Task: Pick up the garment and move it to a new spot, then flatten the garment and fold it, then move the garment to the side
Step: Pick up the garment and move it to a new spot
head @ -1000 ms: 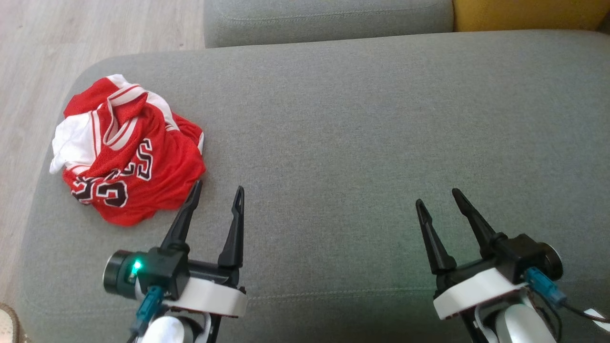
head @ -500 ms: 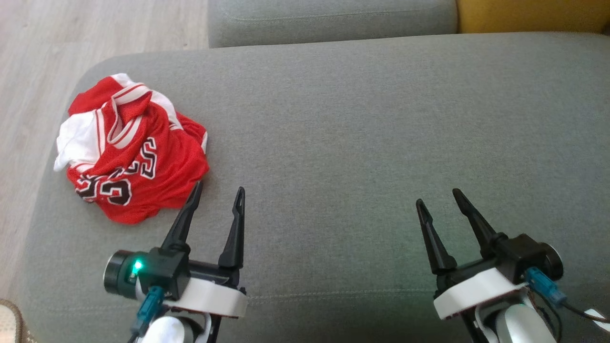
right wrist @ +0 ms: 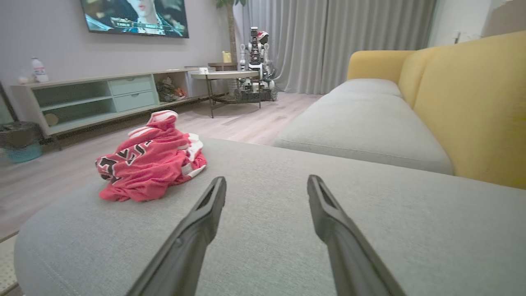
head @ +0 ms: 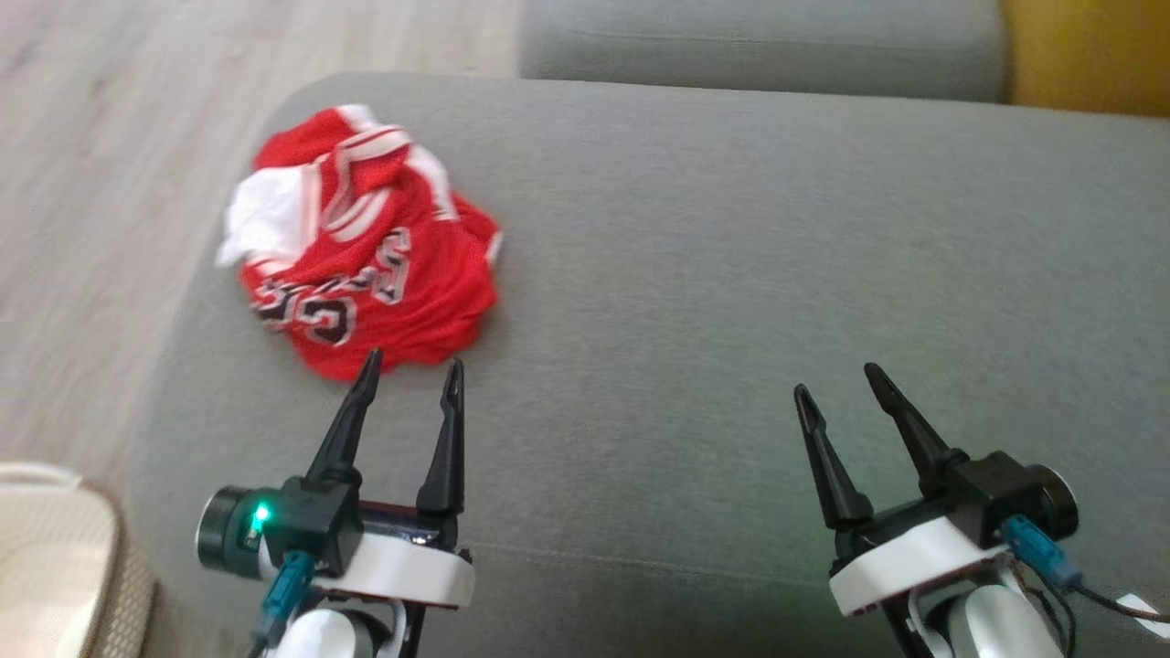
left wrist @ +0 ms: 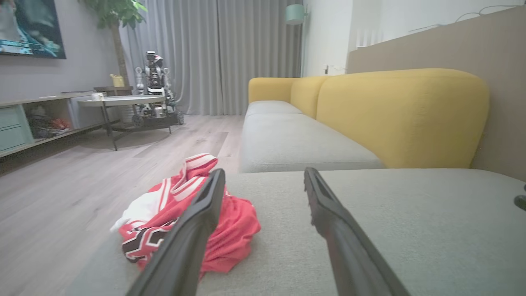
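The garment point(head: 361, 251) is a crumpled red and white jersey with black lettering, heaped near the left end of a grey sofa seat point(head: 713, 274). My left gripper point(head: 411, 368) hovers open just below the garment's near edge, nothing between its fingers. In the left wrist view the garment point(left wrist: 234, 230) lies ahead and left, partly behind the left finger point(left wrist: 193, 230). My right gripper point(head: 836, 382) is open at the lower right, far from the garment and over bare cushion. From the right wrist view the garment point(right wrist: 150, 158) sits ahead to the left.
The cushion's rounded left edge drops to a pale wood floor point(head: 101, 183). A second grey cushion point(head: 759, 41) and a yellow backrest point(head: 1088, 55) lie at the back. A pale woven object point(head: 50, 557) sits at the lower left. A low table point(right wrist: 224, 76) and TV cabinet point(right wrist: 94, 98) stand across the room.
The head camera has turned left, so the whole picture shifted right and the garment now appears nearer the left gripper. Both grippers stay open.
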Available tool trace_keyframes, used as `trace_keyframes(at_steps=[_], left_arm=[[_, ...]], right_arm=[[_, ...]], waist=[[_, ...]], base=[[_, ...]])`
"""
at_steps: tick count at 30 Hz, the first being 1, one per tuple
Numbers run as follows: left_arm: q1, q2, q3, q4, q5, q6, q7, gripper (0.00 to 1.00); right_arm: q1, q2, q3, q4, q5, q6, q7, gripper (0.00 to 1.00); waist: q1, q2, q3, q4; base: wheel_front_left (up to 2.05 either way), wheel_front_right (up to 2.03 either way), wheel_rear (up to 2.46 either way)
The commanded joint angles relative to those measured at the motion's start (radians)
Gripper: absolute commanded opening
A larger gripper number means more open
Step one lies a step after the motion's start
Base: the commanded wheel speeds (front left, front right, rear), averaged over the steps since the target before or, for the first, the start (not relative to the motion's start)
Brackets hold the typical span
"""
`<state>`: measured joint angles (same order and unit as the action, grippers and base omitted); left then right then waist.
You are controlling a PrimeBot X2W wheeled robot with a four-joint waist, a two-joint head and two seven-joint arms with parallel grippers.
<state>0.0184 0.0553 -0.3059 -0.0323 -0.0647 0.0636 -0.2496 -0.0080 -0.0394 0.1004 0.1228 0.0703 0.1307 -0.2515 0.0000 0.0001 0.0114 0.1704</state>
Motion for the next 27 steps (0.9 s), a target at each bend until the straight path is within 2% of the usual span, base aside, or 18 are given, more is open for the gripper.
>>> trace_keyframes(at_steps=[1,9,15,21,27], left_arm=[[-0.024,-0.005,0.035,-0.044,-0.009,0.009,-0.012,1.00],[-0.011,-0.005,0.042,-0.063,-0.018,0.034,-0.012,1.00],[0.000,-0.005,0.044,-0.068,-0.023,0.037,-0.012,1.00],[0.009,-0.005,0.049,-0.076,-0.028,0.037,-0.012,1.00],[0.002,-0.005,0.065,-0.086,-0.039,0.037,-0.012,1.00]], right_arm=[[-0.023,-0.011,0.026,-0.038,-0.008,0.000,-0.010,1.00],[-0.023,-0.011,0.037,-0.041,-0.017,0.000,-0.010,1.00],[-0.012,-0.011,0.042,-0.039,-0.016,0.000,-0.010,1.00],[-0.015,-0.011,0.051,-0.037,-0.020,0.000,-0.010,1.00],[-0.025,-0.011,0.060,-0.039,-0.030,0.000,-0.010,1.00]], waist=[[0.0000,-0.0001,0.001,0.057],[0.0000,-0.0001,0.010,0.166],[0.0000,-0.0001,0.000,0.234],[0.0000,-0.0001,-0.001,0.276],[0.0000,-0.0001,0.031,0.275]], base=[[0.00,0.00,0.00],[0.00,0.00,0.00],[0.00,0.00,0.00],[0.00,0.00,0.00],[0.00,0.00,0.00]])
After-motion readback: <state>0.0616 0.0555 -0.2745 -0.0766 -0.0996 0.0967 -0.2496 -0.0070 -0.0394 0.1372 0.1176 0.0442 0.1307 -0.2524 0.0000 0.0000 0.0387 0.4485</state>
